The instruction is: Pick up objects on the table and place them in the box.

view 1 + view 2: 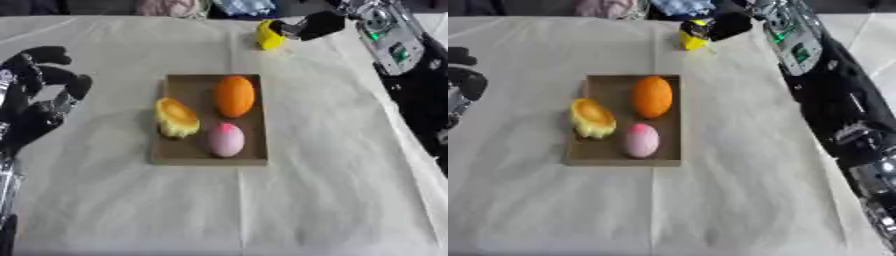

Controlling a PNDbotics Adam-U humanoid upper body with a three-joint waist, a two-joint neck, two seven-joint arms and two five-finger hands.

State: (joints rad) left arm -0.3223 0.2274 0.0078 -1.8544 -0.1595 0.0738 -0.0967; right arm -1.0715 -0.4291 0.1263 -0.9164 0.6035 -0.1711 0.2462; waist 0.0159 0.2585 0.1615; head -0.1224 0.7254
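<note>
A shallow brown box [188, 87] lies in the middle of the table. Inside it are an orange fruit [234, 96], a yellow-orange lumpy fruit [176, 117] leaning over the left wall, and a pink egg-shaped fruit [227, 140]. A small yellow object [269, 35] stands near the table's far edge. My right hand [313, 24] reaches in from the upper right, its dark fingers open above the table near the yellow object. My left hand [39, 85] hovers at the left edge, fingers up and relaxed, holding nothing.
A pale cloth with fold lines covers the table [262, 210]. My right forearm [798, 45] runs down the right side. Clothing and cloth bundles [171, 7] show beyond the far edge.
</note>
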